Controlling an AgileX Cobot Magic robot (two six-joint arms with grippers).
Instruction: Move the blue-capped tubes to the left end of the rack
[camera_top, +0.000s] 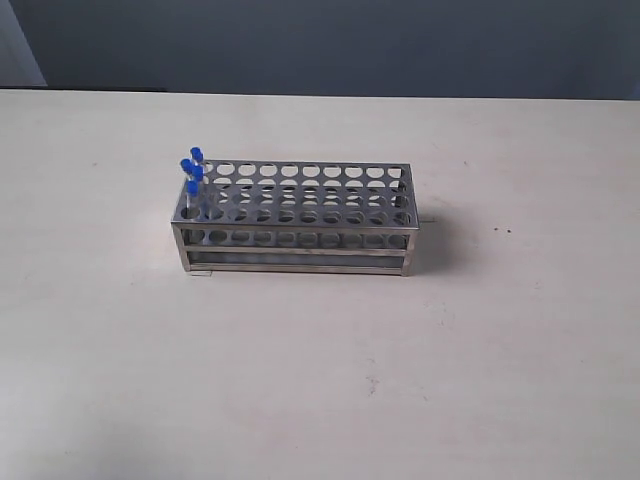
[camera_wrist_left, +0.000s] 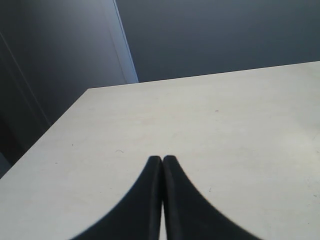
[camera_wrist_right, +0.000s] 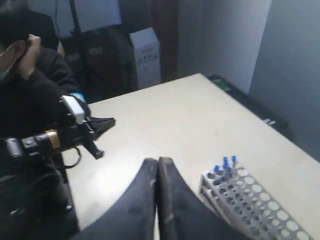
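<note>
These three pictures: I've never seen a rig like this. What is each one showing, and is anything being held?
It is a two-armed robot. The exterior view looks at a pale table with a shiny steel test-tube rack; the thin clear blue-capped tubes stand at its left end. The other two pictures come from cameras on the wrists. The dark pair of fingers in the left wrist view is the left pincer, shut and empty over bare table. The right pincer, also shut and empty, is high above the table, well away from the rack. The right wrist view also catches the other arm and a seated person.

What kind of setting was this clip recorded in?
Probably a robotics lab or test room: a steel test-tube rack with blue-capped tubes stands alone on a plain table, and the right wrist view shows a masked person and a cardboard box.
</note>
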